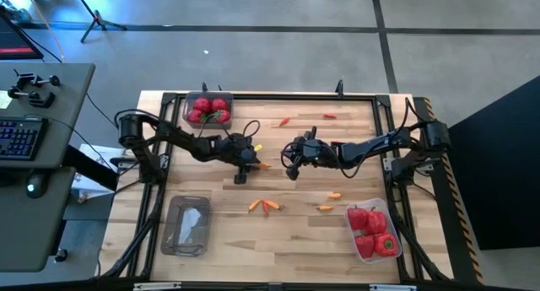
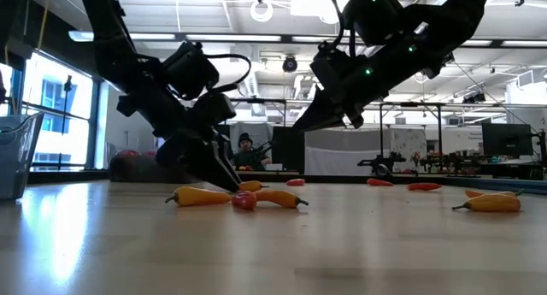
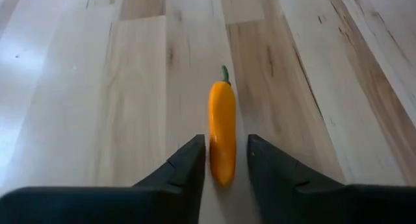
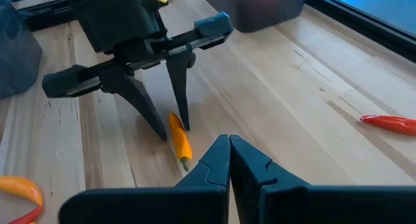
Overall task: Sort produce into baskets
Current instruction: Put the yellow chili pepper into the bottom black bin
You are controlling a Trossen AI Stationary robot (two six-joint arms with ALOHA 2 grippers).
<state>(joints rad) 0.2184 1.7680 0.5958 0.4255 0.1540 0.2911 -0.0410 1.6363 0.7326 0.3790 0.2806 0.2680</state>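
Observation:
A slim orange pepper (image 3: 222, 130) with a green stem lies flat on the wooden table near its middle (image 1: 264, 165). My left gripper (image 3: 225, 152) is open and low over the table. Its two fingers stand on either side of the pepper's blunt end, with a thin gap on each side. The right wrist view shows them straddling it (image 4: 177, 134). My right gripper (image 4: 229, 143) is shut and empty. It hovers just to the pepper's right (image 1: 293, 162), above the table. One clear tub (image 1: 208, 108) holds round red fruits, another (image 1: 374, 232) holds red bell peppers, and a third (image 1: 187, 225) stands at the near left.
More slim orange and red pieces lie loose on the table: a small cluster (image 1: 266, 207) nearer the front, two orange ones (image 1: 335, 195) (image 1: 325, 208) right of it, and two reddish ones (image 1: 284, 121) (image 1: 329, 116) toward the far edge. A black frame (image 1: 270, 95) rims the table.

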